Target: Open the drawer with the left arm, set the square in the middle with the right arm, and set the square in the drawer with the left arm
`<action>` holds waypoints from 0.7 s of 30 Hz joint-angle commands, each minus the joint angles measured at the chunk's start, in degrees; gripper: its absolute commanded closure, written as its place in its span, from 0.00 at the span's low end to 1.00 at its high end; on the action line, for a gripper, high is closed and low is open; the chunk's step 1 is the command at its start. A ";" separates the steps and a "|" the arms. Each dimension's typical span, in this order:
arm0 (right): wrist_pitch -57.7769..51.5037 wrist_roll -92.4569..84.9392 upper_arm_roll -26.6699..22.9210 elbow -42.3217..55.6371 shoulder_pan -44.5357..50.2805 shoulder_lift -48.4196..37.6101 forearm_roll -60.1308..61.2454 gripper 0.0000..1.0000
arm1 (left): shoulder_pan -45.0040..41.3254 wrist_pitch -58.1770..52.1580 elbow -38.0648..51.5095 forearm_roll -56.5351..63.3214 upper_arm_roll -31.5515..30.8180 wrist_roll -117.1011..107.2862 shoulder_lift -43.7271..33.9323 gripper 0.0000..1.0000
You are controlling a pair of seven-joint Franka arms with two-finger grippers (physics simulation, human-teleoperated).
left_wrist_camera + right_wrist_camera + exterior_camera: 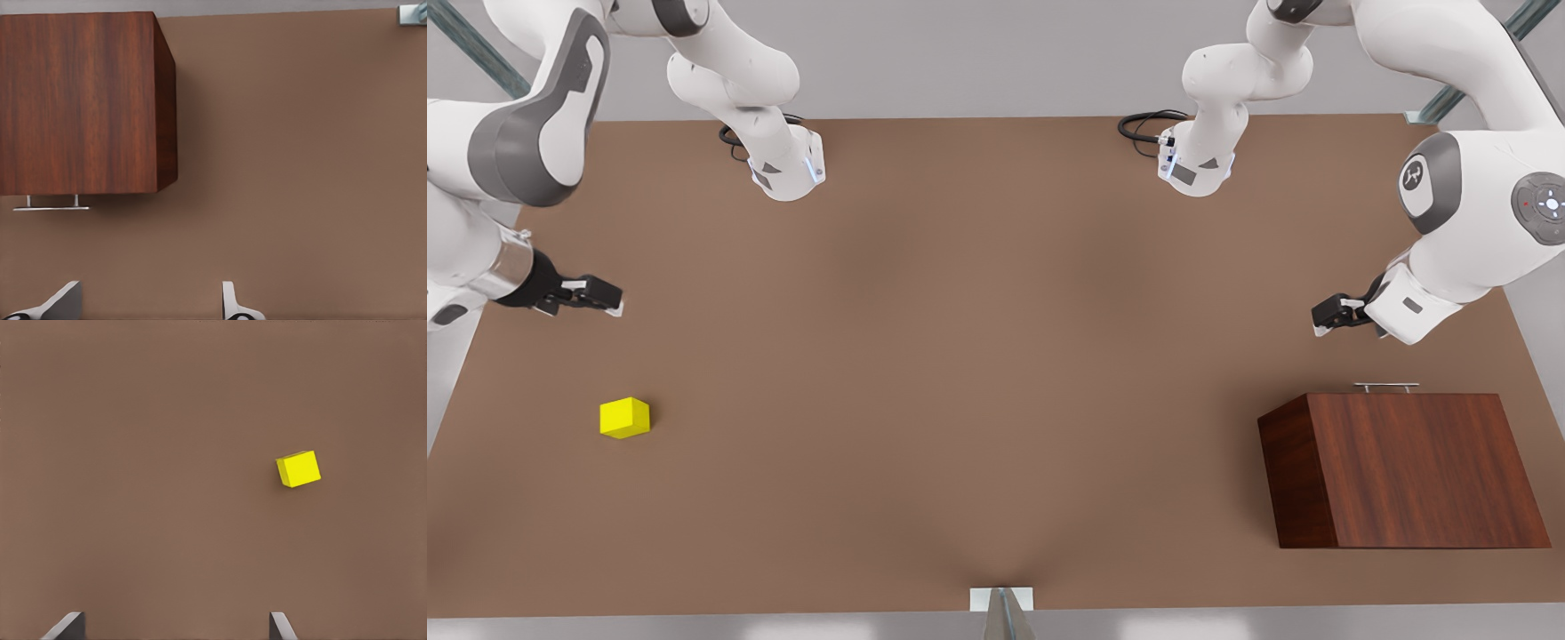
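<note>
A matte brown tabletop [960,356] is spanning the frame. The boxy wood-grain cabinet [1405,471] is sitting lower right, drawer shut, thin silver handle [1385,387] showing. Above it the left gripper [1319,320] is hovering wide open; the right gripper [614,300], fingers spread, is hanging at left above the yellow square [624,418].

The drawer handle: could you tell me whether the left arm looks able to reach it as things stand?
Probably yes. The left gripper hovers open near the cabinet, on the side where the handle sticks out, with bare tabletop between them.
</note>
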 commanded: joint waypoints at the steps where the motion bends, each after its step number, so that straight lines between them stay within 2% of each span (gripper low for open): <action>1: 0.67 0.09 -0.09 -0.03 0.11 -0.17 -0.09 0.00 | -0.01 -0.30 0.01 0.15 0.00 -0.21 0.00 0.00; 5: 8.93 -0.53 -0.35 -8.90 -0.06 -0.69 0.44 0.00 | -0.01 0.05 -0.52 0.15 0.61 -5.22 -0.35 0.00; 7: 14.90 -6.94 -0.70 -14.70 -0.77 -0.61 0.88 0.00 | -0.01 5.05 -6.58 0.15 1.32 -16.99 -3.25 0.00; 9: 21.67 -14.41 -5.01 -18.66 -0.41 0.71 1.23 0.00 | -0.09 14.45 -16.15 0.15 3.34 -32.28 -8.09 0.00; 13: 30.54 -31.01 -12.39 -18.67 -1.99 10.11 5.80 0.00 | -0.09 29.40 -28.11 0.06 7.99 -52.42 -11.52 0.00; 14: 33.01 -34.18 -12.39 -18.14 -3.58 13.19 7.90 0.00 | -0.09 32.82 -30.22 0.06 8.96 -53.30 -11.52 0.00; 15: 33.89 -37.26 -12.39 -17.79 -4.45 17.49 15.02 0.00 | -0.09 40.38 -34.88 0.06 9.23 -56.02 -11.87 0.00; 18: 43.74 -45.08 -12.39 -15.68 -4.46 24.26 15.56 0.00 | -0.01 52.51 -43.05 -0.02 11.78 -59.80 -13.01 0.00; 21: 44.09 -44.30 -14.67 -14.80 -4.46 25.50 15.56 0.00 | 0.08 58.85 -47.89 -0.64 14.76 -60.68 -13.71 0.00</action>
